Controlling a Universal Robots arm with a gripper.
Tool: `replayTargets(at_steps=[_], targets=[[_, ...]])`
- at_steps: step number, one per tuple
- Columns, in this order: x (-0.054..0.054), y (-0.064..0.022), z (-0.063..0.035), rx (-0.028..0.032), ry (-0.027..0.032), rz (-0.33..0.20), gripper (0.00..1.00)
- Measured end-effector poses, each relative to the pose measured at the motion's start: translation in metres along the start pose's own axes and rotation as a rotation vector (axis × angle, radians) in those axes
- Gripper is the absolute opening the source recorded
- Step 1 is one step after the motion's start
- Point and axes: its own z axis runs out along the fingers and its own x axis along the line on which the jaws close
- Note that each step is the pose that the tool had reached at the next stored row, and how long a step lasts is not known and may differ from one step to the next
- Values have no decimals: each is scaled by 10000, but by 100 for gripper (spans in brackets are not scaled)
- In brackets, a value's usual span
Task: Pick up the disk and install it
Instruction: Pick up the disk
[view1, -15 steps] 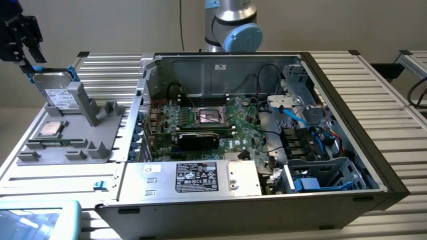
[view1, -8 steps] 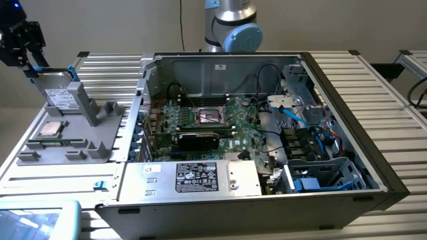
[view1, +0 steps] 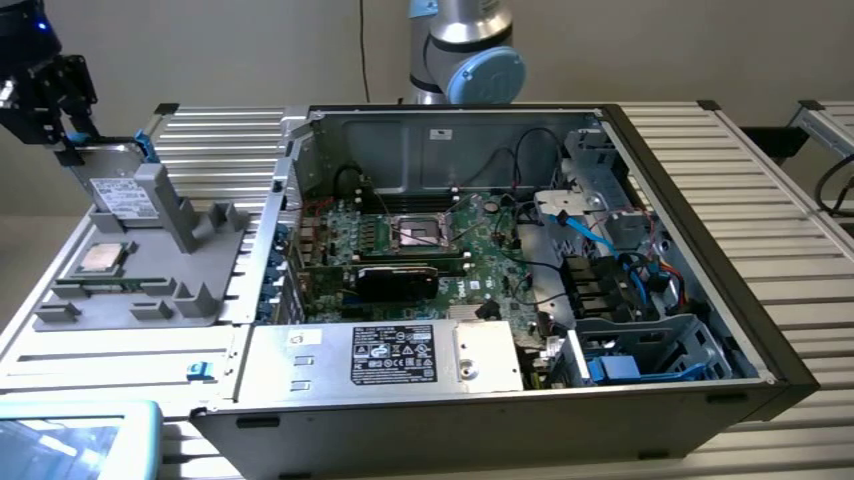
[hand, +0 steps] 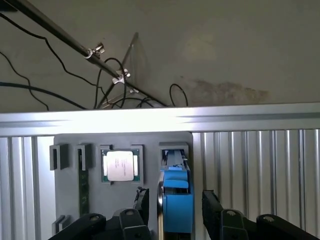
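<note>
**Hovering over the disk, fingers spread wide**

So the gripper (view1: 70, 135) is up at the far-left corner of the exterior view, right over the grey holder tray (view1: 80, 300) that sits on the slatted aluminium table (view1: 747, 150), beside the open PC case (view1: 400, 140).

The disk (view1: 110, 190) stands on edge in a slot of that tray, with a blue rail along its upper edge and a white label on its face.

From the wrist view, the gripper (hand: 175, 194) straddles the disk (hand: 177, 207). One black finger (hand: 141, 202) sits on each side of the blue carrier rail. The fingers are wide apart, and I can see a gap on both sides, so nothing is gripped.

In the next pocket of the tray (hand: 70, 200) there's a CPU chip (hand: 120, 165) lying flat, and a thin green board (hand: 83, 195) that I can't make out well sits one slot further along. The CPU (view1: 103, 258) shows in the exterior view too, just in front of the disk.

Inside the case you can see the motherboard (view1: 427, 240) and the power supply (view1: 387, 355), the silver box with the black label, along the near edge. The robot arm (view1: 461, 50) rises behind the case.
</note>
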Motion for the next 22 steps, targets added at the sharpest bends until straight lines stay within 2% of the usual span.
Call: replayTargets(at_steps=[8, 10, 12, 18, 22], targets=[[0, -1, 142, -12, -4, -17, 55], [-1, -1, 165, -22, -26, -21, 55], [-2, -1, 173, -26, -51, -21, 55], [-2, -2, 176, -24, -59, -22, 55], [2, -7, 180, -29, -123, -23, 55]])
